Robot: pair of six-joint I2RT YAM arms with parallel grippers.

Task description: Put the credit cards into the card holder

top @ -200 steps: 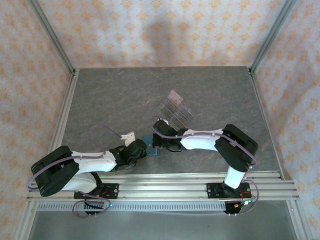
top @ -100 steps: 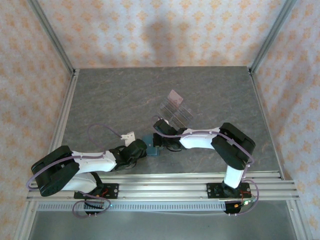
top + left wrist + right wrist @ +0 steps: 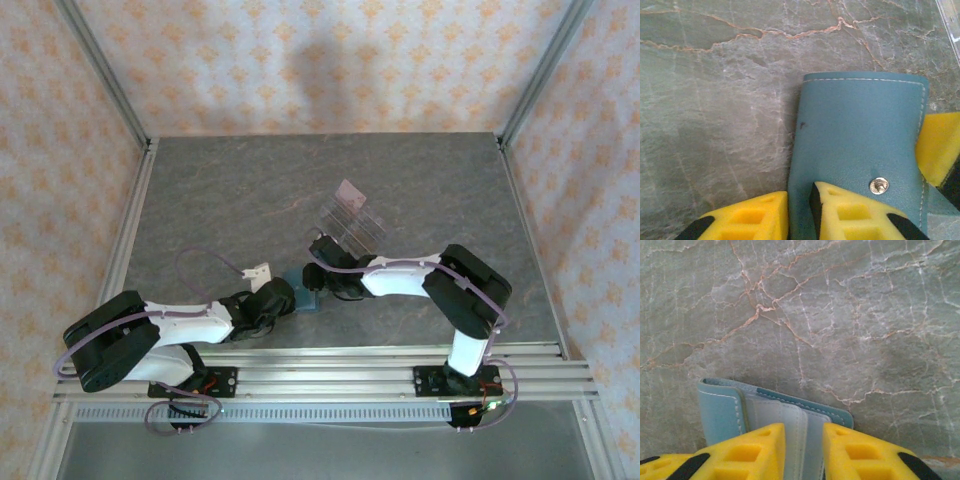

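The card holder (image 3: pixel 860 130) lies between both grippers, its long axis running straight away from the left gripper (image 3: pixel 800 200), stitched end far, snap (image 3: pixel 879 185) close by the fingers. Those fingers stand narrowly apart astride its left edge. The right gripper (image 3: pixel 804 440), also slightly parted, straddles the side showing pale inner layers. Whether either pinches, I cannot tell. From above, a clear rack (image 3: pixel 352 225) beyond the right fingers holds one pink card (image 3: pixel 349 191).
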